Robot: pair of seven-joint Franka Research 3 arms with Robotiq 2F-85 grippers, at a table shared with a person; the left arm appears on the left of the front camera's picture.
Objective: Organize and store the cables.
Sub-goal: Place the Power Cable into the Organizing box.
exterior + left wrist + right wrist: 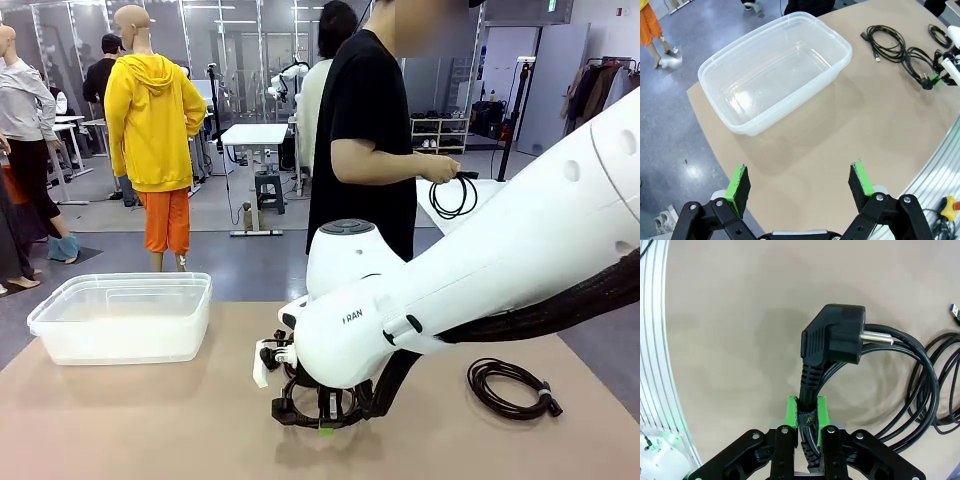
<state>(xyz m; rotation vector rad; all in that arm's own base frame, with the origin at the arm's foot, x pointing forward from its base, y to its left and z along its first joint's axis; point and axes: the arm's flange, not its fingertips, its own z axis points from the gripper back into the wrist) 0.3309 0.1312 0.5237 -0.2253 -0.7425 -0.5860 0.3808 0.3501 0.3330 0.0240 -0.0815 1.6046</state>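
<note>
**Near the bench's front edge: right gripper clamped on a power cable**

Close to the front edge of the bench point(150, 420), just right of its middle, the right gripper point(806, 412) reaches straight down and is clenched on the power cable point(832, 337). Its green pads pinch the bundled strands where a small tie wraps them, just behind the angled black plug. The plug sticks out past the fingertips, its metal pin pointing sideways. The rest of the coil curves away to one side and hangs just above the bench top. From the front, the same coil shows as a dark ring beneath the white wrist.

The left gripper point(800, 182) hangs released, with its pads spread wide and nothing between them. It is above the bench's left edge, and the clear plastic box point(775, 70) lies beyond it.

A thinner coil point(887, 42) with a small plug end rests against the power cable on the side toward the box. Another loose coil point(510, 388) lies near the right edge of the bench, apart from the gripper. At the far side, the person's hand point(440, 170) holds a further coil point(452, 197) in the air.

The bench top is plain tan, and an aluminium rail point(655, 340) runs along its near edge. The box point(120, 320) stands toward the far left corner. Behind the bench, the room has a grey-blue floor point(230, 265), white tables and glass partitions.
</note>
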